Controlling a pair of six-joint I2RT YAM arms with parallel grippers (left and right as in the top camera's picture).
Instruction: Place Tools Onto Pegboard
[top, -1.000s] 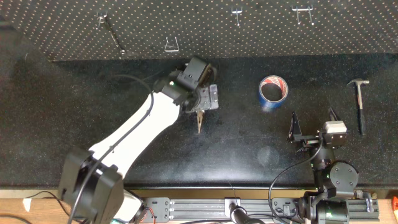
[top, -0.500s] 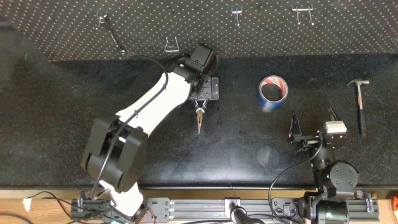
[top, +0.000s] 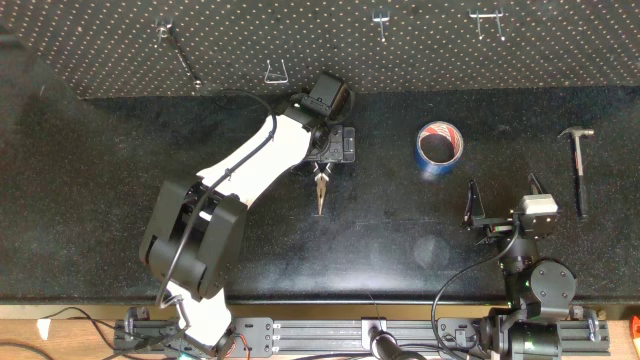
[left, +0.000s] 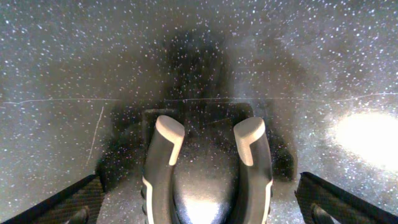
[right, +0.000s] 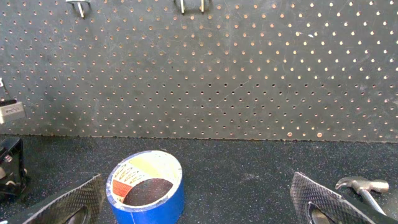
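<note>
Pliers (top: 320, 188) with pale grey handles lie on the black table, tip pointing toward the front edge. In the left wrist view the handles (left: 169, 163) spread between my fingers, which stand wide on either side without touching them. My left gripper (top: 338, 145) (left: 199, 183) is open over the handle end. My right gripper (top: 500, 200) (right: 199, 205) is open and holds nothing, low near the front right. A roll of blue tape (top: 438, 148) (right: 146, 186) and a hammer (top: 577, 165) (right: 364, 185) lie ahead of it.
The pegboard (top: 330, 45) (right: 249, 81) rises along the back. A wrench (top: 180, 52) hangs on it at the left. Bare hooks sit at the middle (top: 277, 72), (top: 380, 22) and at the right (top: 487, 20).
The left arm's elbow swung toward the back and its gripper shifted slightly toward the pegboard. The pliers stayed put on the table. The right arm has not moved.
</note>
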